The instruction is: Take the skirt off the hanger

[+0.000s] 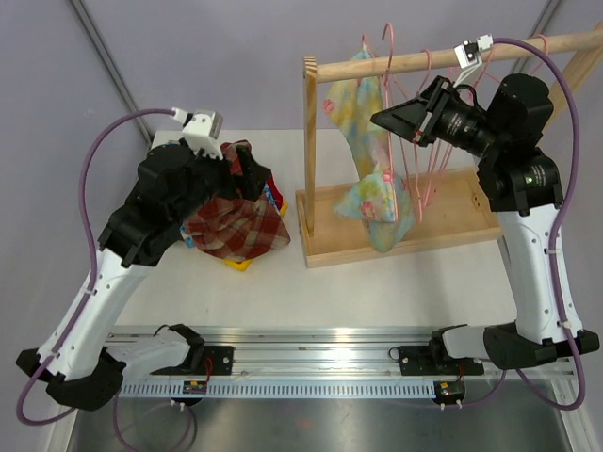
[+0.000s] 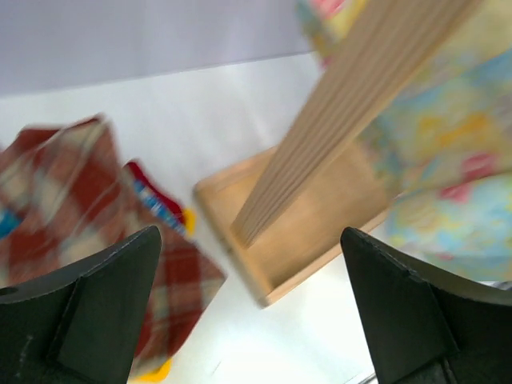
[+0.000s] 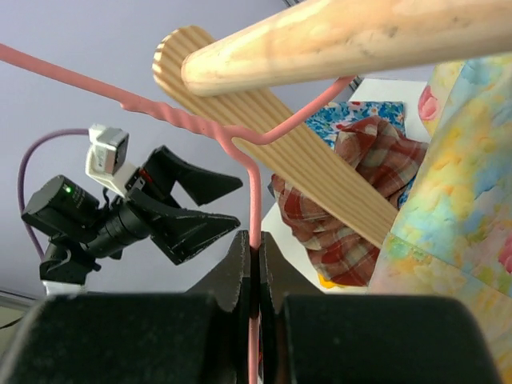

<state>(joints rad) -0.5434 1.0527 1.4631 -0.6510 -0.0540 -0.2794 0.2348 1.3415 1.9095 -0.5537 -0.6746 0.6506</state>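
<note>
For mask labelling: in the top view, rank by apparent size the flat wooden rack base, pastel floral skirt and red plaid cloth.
1. flat wooden rack base
2-3. pastel floral skirt and red plaid cloth: about alike; skirt hangs nearer the camera.

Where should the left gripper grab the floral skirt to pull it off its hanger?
Grip the pale floral fabric skirt at its bunched lower end, hanging loose near the wooden rack base. Bring the open left gripper in from the left, around the upright wooden post; the right gripper pinches the pink wire hanger higher up, so low is probably clearest.
</note>
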